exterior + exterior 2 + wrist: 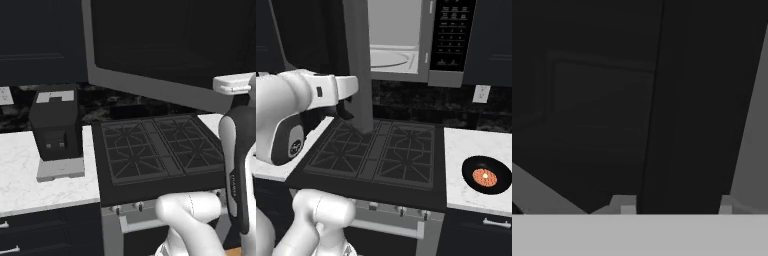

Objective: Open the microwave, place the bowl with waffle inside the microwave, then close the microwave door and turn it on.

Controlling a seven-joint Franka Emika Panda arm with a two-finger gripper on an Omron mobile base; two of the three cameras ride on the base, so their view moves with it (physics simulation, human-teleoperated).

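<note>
The microwave [406, 45] hangs above the stove, its pale cavity showing and its keypad [453, 35] on the right. The microwave door [165, 40] is swung wide open. In the right base view the microwave door [359, 65] shows edge-on as a grey upright slab. My gripper [347, 111] is at the door's lower left face. In the hand view my gripper [674, 206] is open, its tips apart, with a dark upright band of the door ahead. The bowl with waffle [486, 176] rests on the white counter to the right of the stove.
A black gas stove [376, 150] lies below the microwave. A black coffee machine [56, 132] stands on the marble counter [20, 170] to its left. Dark cabinets [40, 40] line the wall, and a wall socket [481, 93] sits above the right counter [471, 142].
</note>
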